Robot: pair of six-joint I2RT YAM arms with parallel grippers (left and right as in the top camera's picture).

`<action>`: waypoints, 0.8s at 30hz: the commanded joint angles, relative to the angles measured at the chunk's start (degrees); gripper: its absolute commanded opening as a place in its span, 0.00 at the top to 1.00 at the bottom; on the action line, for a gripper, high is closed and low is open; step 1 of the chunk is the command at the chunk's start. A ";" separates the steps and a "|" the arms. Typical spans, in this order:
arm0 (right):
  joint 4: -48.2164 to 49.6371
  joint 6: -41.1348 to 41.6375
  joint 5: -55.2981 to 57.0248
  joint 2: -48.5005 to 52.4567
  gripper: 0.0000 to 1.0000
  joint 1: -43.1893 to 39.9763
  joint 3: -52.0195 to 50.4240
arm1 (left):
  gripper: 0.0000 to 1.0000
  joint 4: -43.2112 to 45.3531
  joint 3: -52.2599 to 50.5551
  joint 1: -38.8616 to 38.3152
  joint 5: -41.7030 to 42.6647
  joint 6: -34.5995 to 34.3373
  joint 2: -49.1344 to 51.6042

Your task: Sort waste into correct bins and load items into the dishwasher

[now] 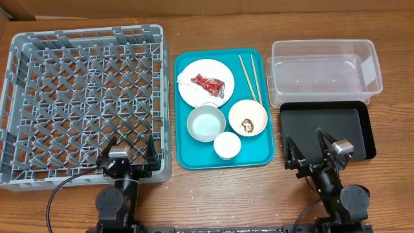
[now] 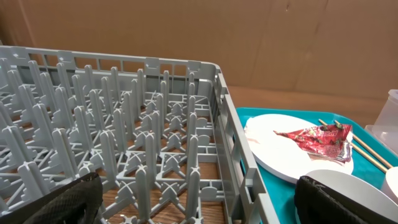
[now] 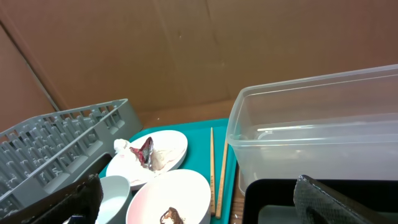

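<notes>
The grey dish rack (image 1: 39, 103) fills the left. On the teal tray (image 1: 194, 158) sit a plate (image 1: 223, 97) holding the red wrapper (image 1: 208, 82) and a white napkin (image 1: 183, 80), a pale bowl (image 1: 206, 123), a bowl (image 1: 248, 118) with a brown lump and grains, a white cup (image 1: 227, 144) and chopsticks (image 1: 250, 76). The clear tub (image 1: 323, 71) and the black tray (image 1: 326, 126) lie at right. My left gripper (image 1: 129, 152) is open over the rack's near right corner (image 2: 205, 155). My right gripper (image 1: 312, 150) is open over the black tray's near edge (image 3: 273, 199).
The left wrist view shows the plate (image 2: 273, 152) and wrapper (image 2: 320, 138) right of the rack wall. The right wrist view shows the lump bowl (image 3: 174, 199), chopsticks (image 3: 214, 174), plate (image 3: 168, 146) and tub (image 3: 311, 130). A cardboard wall stands behind.
</notes>
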 commanded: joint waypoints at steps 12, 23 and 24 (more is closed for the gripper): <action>0.61 0.20 -1.18 -0.31 0.00 0.33 -0.59 | 0.00 0.28 -0.52 -0.37 0.02 1.05 -0.50; 0.66 0.13 -7.69 1.84 0.00 0.31 7.15 | 0.00 0.28 -0.52 -0.37 0.02 1.03 -0.50; 0.46 0.04 -8.11 2.93 0.00 0.31 8.66 | 0.00 0.28 -0.52 -0.37 0.02 1.03 -0.50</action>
